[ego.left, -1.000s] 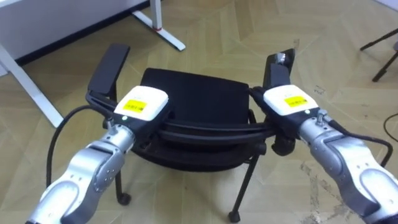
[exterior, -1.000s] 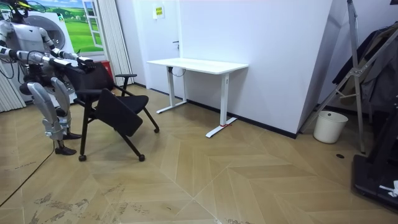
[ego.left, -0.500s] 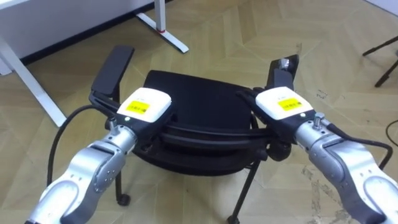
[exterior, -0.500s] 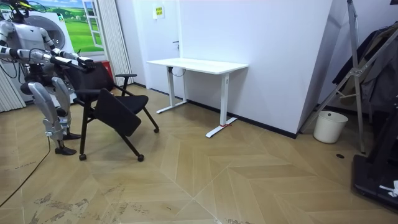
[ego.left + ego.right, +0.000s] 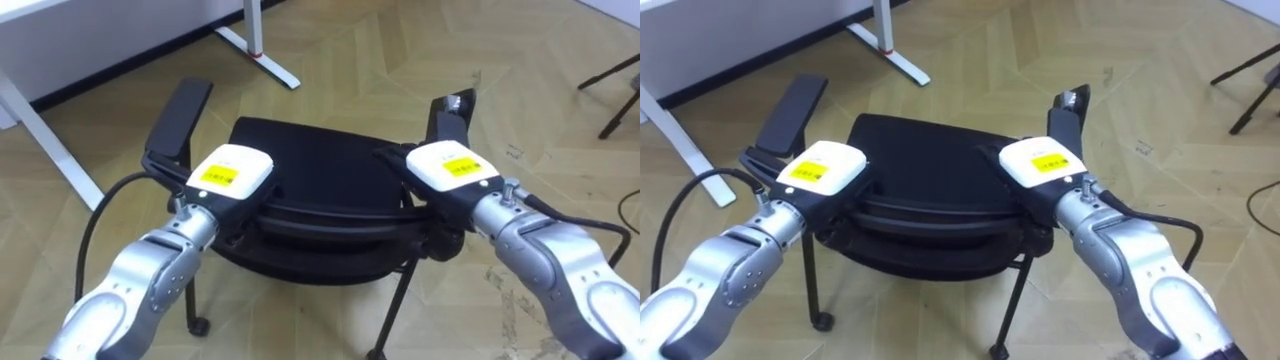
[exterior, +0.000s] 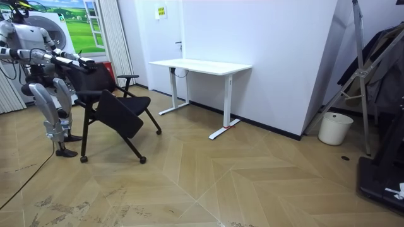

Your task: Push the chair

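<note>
A black chair (image 5: 320,160) with two armrests stands right in front of me, its seat facing away toward the white desk. My left hand (image 5: 232,172) lies on the left end of the backrest's top rail (image 5: 330,212), and my right hand (image 5: 450,165) lies on the right end. Both hands show their white backs; the fingers reach down over the dark rail and are hidden. In the room view the chair (image 6: 117,113) leans at the room view's left, with me standing behind it, arms stretched onto its back.
A white desk (image 6: 202,66) stands beyond the chair by the wall; its feet (image 5: 262,45) lie just past the seat. A white bin (image 6: 334,128) and a dark rack (image 6: 372,69) are at the room view's right. Dark stand legs (image 5: 615,90) cross the floor on my right.
Both hands stay on the backrest rail. The eye view has shifted slightly; the chair has barely moved in the room view.
</note>
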